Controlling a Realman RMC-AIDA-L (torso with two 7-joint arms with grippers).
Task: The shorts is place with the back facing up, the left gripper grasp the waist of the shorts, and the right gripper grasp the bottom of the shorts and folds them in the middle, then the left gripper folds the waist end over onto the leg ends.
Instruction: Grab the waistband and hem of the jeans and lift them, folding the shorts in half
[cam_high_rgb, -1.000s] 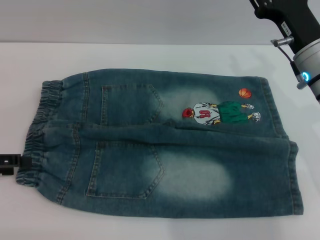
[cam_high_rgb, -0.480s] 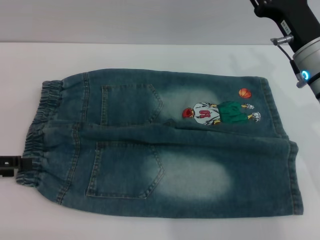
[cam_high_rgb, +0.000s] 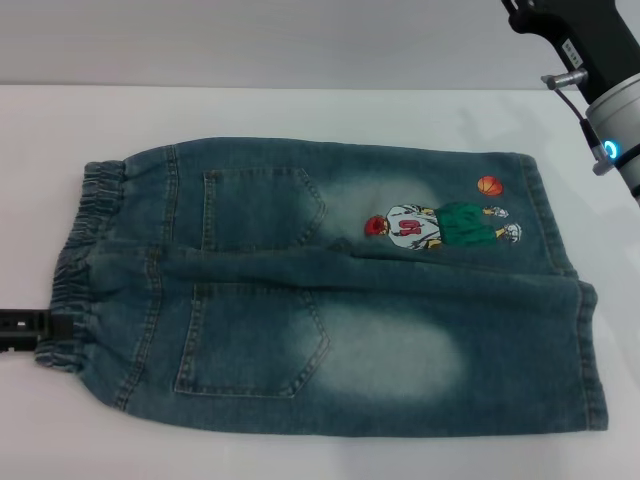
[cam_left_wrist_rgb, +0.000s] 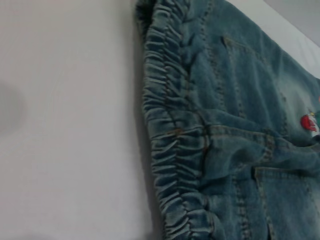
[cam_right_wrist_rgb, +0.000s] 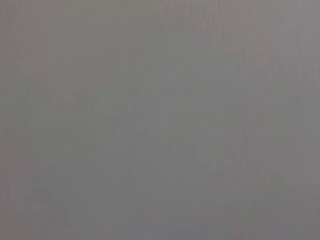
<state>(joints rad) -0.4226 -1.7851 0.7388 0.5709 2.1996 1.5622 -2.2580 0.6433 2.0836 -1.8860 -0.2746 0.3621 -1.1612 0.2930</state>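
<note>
Since the earlier head frames, your left gripper (cam_high_rgb: 30, 328) has edged inward from the left border, its tip moving slightly further over the waist of the shorts (cam_high_rgb: 75, 268); your right arm (cam_high_rgb: 600, 90) and the garment show no shift.

Head view: the shorts (cam_high_rgb: 330, 290) lie flat on the white table (cam_high_rgb: 300, 110), back side up, two back pockets showing; the gathered waistband is at the robot's left, the bottom of the shorts (cam_high_rgb: 575, 300) at its right; the embroidered basketball player (cam_high_rgb: 440, 225) sits on the far leg beside the hems, with the orange ball (cam_high_rgb: 488, 184) just beyond it; the left gripper appears only as a black tip at the near end of the waistband, over the fabric edge; you cannot tell whether its fingers are parted or have cloth between them; the right arm is at the far right corner, above the table and apart from the denim; its claw lies outside the picture, so the state of its fingers is unknown.

Left wrist view: the ruched waistband (cam_left_wrist_rgb: 172, 140) runs across the frame next to bare table (cam_left_wrist_rgb: 65, 125); corners of two pockets and a fragment of red embroidery (cam_left_wrist_rgb: 309, 122) are visible; no fingers appear.

Right wrist view: uniform grey only; nothing identifiable.
</note>
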